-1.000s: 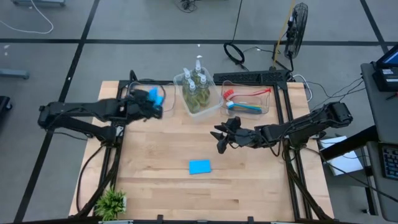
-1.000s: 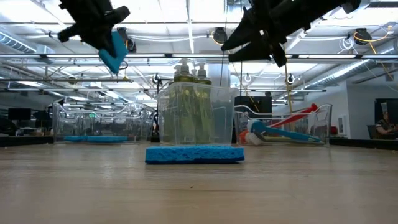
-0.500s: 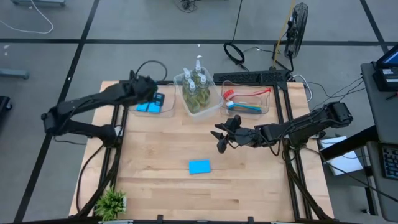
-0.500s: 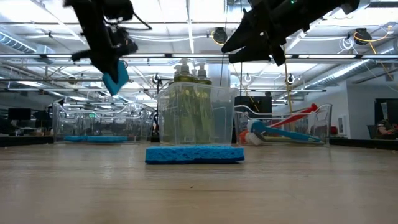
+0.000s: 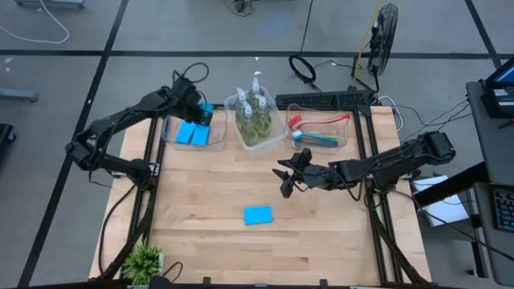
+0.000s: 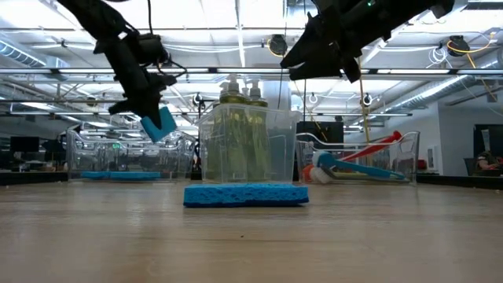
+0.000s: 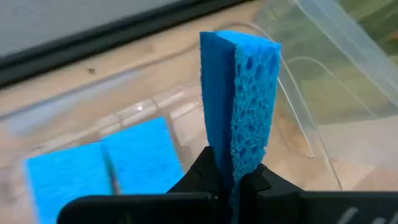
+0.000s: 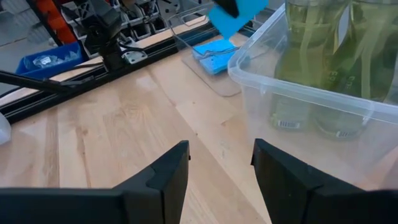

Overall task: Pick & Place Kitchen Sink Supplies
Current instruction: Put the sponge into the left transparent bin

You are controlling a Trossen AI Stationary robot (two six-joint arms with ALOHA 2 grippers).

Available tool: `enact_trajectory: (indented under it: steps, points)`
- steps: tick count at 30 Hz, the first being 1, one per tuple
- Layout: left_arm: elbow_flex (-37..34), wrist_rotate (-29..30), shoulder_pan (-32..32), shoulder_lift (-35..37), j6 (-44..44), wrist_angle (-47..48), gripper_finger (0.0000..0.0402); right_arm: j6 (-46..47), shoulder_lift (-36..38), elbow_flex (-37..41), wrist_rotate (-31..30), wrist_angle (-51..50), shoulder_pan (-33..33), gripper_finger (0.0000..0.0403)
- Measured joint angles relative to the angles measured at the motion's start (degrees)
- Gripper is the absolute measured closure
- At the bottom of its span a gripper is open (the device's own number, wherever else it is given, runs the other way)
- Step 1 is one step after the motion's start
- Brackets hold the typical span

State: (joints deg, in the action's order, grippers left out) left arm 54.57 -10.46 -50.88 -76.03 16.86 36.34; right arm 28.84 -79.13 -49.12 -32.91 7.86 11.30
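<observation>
The left gripper hangs over the left tub at the counter's far edge, its fingers clenched on a sponge held on edge, so that the slab points down into the tub; this posture suggests a sort by kind, since two more sponges already lie flat on that tub's floor. The held sponge shows a smooth blue face and a coarse, open-pored side, soft enough that the pinch dents it at the grip. The tub walls are thin clear plastic with rounded corners. The middle tub carries the pump bottles, clear with yellow-green liquid and white pumps, standing upright and packed close together. The right tub holds the brushes, slim and long-handled, red and blue, laid lengthwise because they would not stand. One sponge lies flat on the bare counter, well apart from the tubs, and is by my judgement the last item to be placed. The right gripper hovers above the counter between that sponge and the middle tub, fingers parted and holding nothing, probably waiting. The counter is pale jointed wood with a fine grain. A small potted plant stands at the near left corner, taking no part.
</observation>
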Motion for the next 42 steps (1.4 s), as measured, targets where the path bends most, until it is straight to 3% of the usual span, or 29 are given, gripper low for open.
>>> enact_trajectory:
  steps: [8,22,33,42]
  points:
    - [-9.4,-4.3,0.9,-0.6,4.1,-11.1,0.0393,0.3,0.0,0.0,0.0,0.0,-0.4,0.0238]
    - [-13.9,-7.1,0.7,-5.6,4.7,-21.9,0.0391,0.4,0.0,0.0,0.1,0.5,-0.8,0.0238]
    - [-13.9,-5.9,0.8,-6.5,3.5,-22.9,0.0316,0.4,0.0,0.0,0.2,0.7,-1.1,0.0238]
    - [-13.9,-3.0,0.5,-6.2,2.1,-21.5,0.0206,0.4,0.0,0.0,0.6,0.9,-1.2,0.0238]
